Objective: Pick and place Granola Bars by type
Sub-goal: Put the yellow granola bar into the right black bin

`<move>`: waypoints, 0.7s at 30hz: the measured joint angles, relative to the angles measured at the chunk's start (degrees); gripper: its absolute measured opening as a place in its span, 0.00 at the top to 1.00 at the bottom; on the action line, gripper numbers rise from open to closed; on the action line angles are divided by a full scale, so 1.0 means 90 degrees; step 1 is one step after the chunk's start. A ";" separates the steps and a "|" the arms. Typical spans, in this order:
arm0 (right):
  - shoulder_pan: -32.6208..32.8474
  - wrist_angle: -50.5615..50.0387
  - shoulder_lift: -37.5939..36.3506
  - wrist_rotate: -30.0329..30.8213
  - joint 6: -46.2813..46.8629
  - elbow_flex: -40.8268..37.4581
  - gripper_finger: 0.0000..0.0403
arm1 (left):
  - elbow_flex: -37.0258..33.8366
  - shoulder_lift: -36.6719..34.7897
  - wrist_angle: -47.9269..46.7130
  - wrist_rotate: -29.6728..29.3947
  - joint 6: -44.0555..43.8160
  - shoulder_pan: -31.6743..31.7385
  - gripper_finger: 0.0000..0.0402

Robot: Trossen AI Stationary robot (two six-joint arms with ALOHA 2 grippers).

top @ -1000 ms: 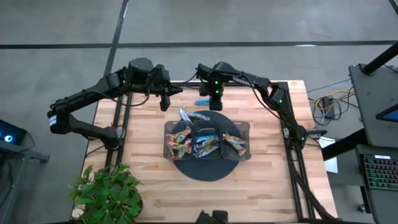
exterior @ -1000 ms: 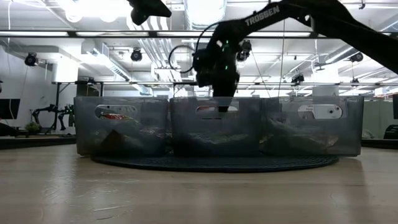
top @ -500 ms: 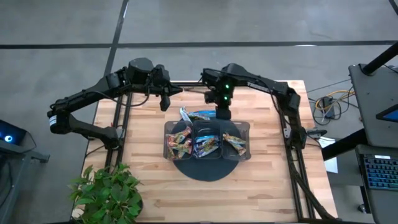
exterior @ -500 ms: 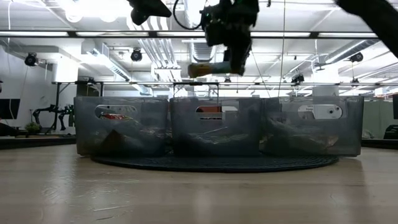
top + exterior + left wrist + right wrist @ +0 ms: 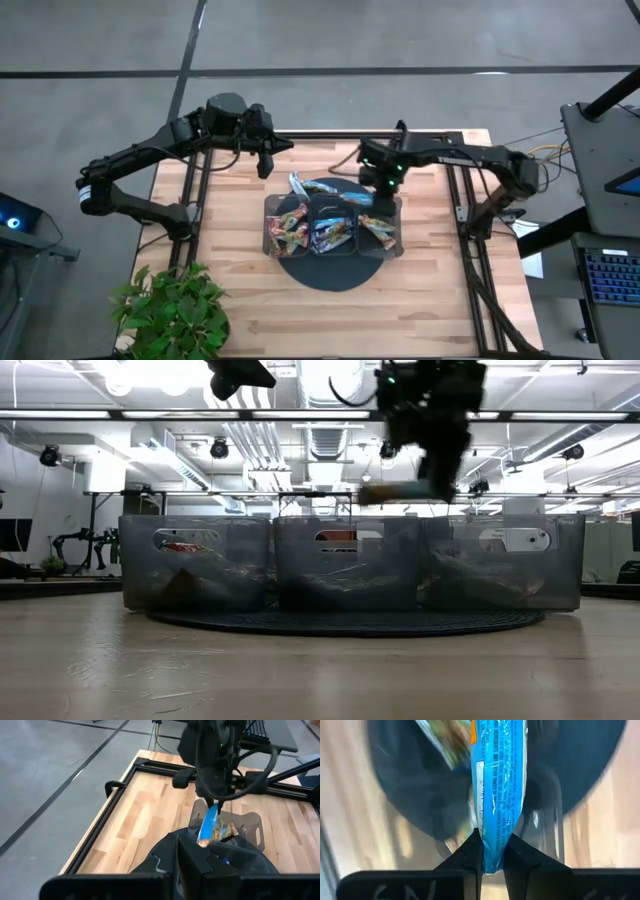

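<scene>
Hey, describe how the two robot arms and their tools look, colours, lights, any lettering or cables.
Both arms are black with slim jointed links. The right arm carries white lettering along its link and a small green light near its wrist, with dark cables looping around it. The left arm is plain black. The right tool has two dark wedge-shaped fingers.

Bright ceiling lights glaring, even overhead light, right wrist background motion-blurred

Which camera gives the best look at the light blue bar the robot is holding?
The right wrist view: the light blue granola bar fills the picture, pinched between the right gripper fingers. The left wrist view shows it hanging small above the tray; the low view only a blur; the high view shows it small.
</scene>
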 joint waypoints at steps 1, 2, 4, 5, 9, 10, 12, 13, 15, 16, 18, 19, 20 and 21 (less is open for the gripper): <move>0.0002 0.0005 -0.0110 0.0134 0.0046 -0.0235 0.89 | 0.0000 0.0000 0.0001 -0.0001 0.0001 0.0001 1.00; 0.0002 0.0019 -0.0200 0.0265 0.0074 -0.0472 0.89 | 0.0000 0.0000 0.0002 0.0000 0.0001 0.0001 1.00; 0.0004 0.0090 -0.0341 0.0409 0.0115 -0.0881 0.89 | 0.0000 0.0000 0.0004 0.0000 0.0003 0.0001 1.00; 0.0004 0.0131 -0.0417 0.0412 0.0119 -0.1046 0.89 | 0.0000 0.0000 0.0004 0.0000 0.0001 0.0001 1.00; 0.0002 0.0277 -0.0573 0.0418 0.0122 -0.1546 0.89 | 0.0000 0.0000 0.0006 0.0000 -0.0004 0.0001 1.00; 0.0002 0.0369 -0.0583 0.0418 0.0125 -0.1641 0.89 | 0.0000 0.0000 0.0006 0.0000 -0.0006 0.0001 1.00; 0.0002 0.0567 -0.0637 0.0416 0.0158 -0.1805 0.89 | 0.0000 0.0000 0.0006 0.0000 -0.0007 0.0001 1.00; 0.0002 0.0631 -0.0668 0.0413 0.0168 -0.1876 0.89 | 0.0000 0.0000 0.0009 0.0000 -0.0007 0.0001 1.00; 0.0002 0.0648 -0.0677 0.0416 0.0165 -0.1982 0.89 | 0.0000 0.0000 0.0009 0.0000 -0.0009 0.0001 1.00; 0.0002 0.0639 -0.0675 0.0416 0.0167 -0.2029 0.89 | 0.0000 0.0000 0.0009 0.0000 -0.0009 0.0001 1.00; 0.0004 0.0642 -0.0674 0.0411 0.0169 -0.2110 0.89 | 0.0000 0.0000 0.0009 0.0000 -0.0011 0.0001 1.00; 0.0004 0.0644 -0.0674 0.0409 0.0187 -0.2141 0.89 | 0.0000 0.0000 0.0009 0.0000 -0.0010 0.0001 1.00; 0.0004 0.0643 -0.0674 0.0406 0.0188 -0.2177 0.89 | 0.0000 0.0000 0.0009 0.0000 -0.0011 0.0003 1.00; 0.0004 0.0641 -0.0674 0.0406 0.0185 -0.2208 0.88 | 0.0000 0.0000 0.0009 0.0000 -0.0011 0.0006 1.00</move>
